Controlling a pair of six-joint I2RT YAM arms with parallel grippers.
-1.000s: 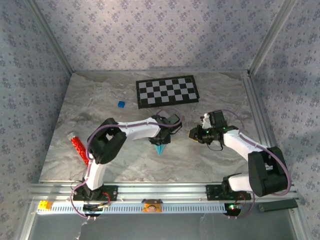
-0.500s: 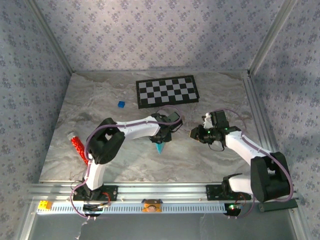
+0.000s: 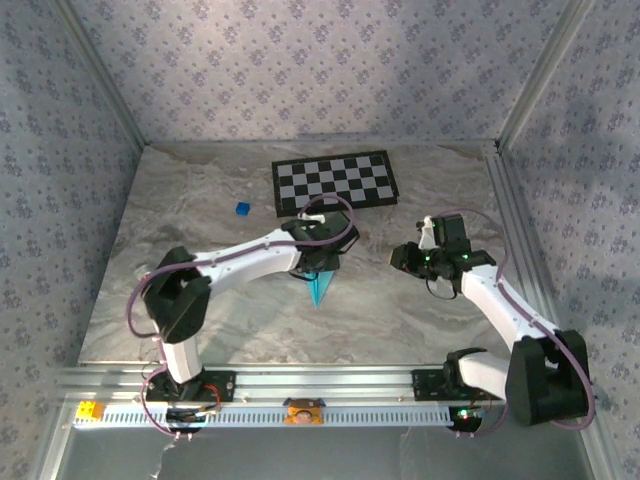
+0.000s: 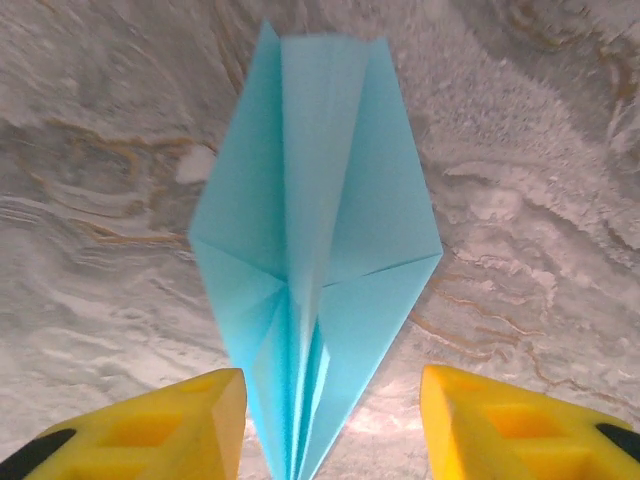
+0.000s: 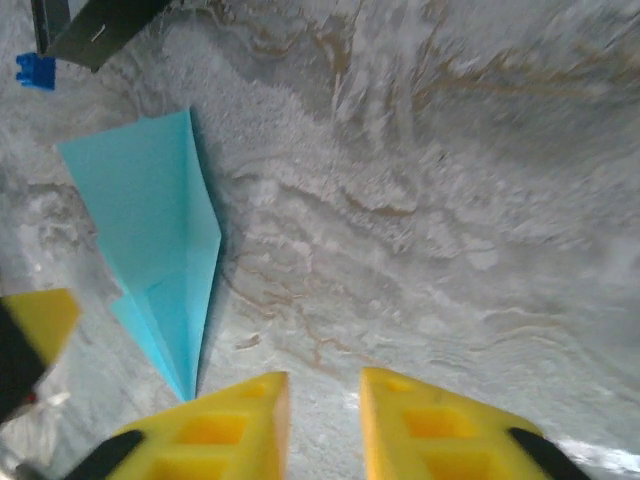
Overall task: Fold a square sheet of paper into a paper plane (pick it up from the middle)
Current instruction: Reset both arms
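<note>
On the grey marble bench (image 3: 200, 210), the slim light-blue folded paper plane (image 4: 315, 220) lies just nearward of the black-and-white checkerboard (image 3: 335, 182). Your left hand (image 4: 330, 425) hovers above its narrow end, fingers parted, gripping nothing. Your right hand (image 5: 325, 410) is barely parted and empty. The plane looks featherlight, slippery and crushable, so pinch the layered centre fold.

- Left arm (image 3: 250, 262) reaches toward the middle; left end effector (image 4: 328, 395) points down, fingers well apart.
- Right arm (image 3: 500, 300) bends inward; right end effector (image 5: 325, 392) holds its fingers narrowly parted.

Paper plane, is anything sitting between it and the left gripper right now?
Nothing visible does. The paper plane lies on the marble table, its tail below the open jaws of the left gripper.
</note>
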